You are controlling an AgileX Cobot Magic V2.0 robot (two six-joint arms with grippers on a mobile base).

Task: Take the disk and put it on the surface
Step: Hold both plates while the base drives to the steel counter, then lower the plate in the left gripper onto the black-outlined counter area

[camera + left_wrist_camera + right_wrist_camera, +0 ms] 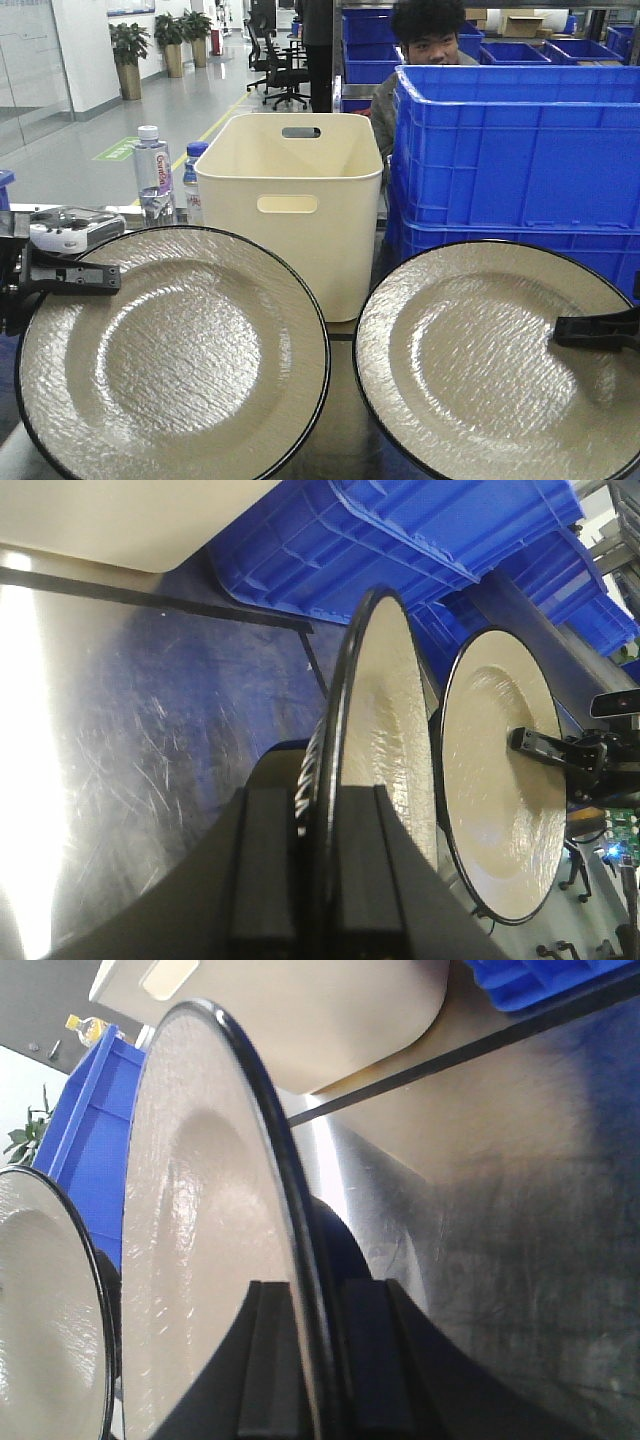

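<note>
Nearest the camera, in front of the cream bin [300, 200] and to its left, the left gripper [75, 278] is clamped on the rim of the left disk [180, 350], a wide pale plate with a textured face and a thin black edge. In the left wrist view the two black fingers [265, 865] sit on either side of that rim. In front of the bin and to its right, the right gripper [595, 330] pinches the rim of the right disk [470, 360] in the same way, one finger on each face. Both disks stand tilted, close side by side but apart, over the surface [150, 760], a dark, glossy, scratched tabletop. Whether their lower rims touch it cannot be told. A black tape line [150, 598] crosses the surface just in front of the bin's base. Beside the bin on its right stand stacked blue crates [520, 150]. On its left stands a water bottle [153, 175]. Behind the bin and the crates a person [430, 35] looks over. Far beyond the bin on the left are office chairs [283, 65] and potted plants [130, 55].
</note>
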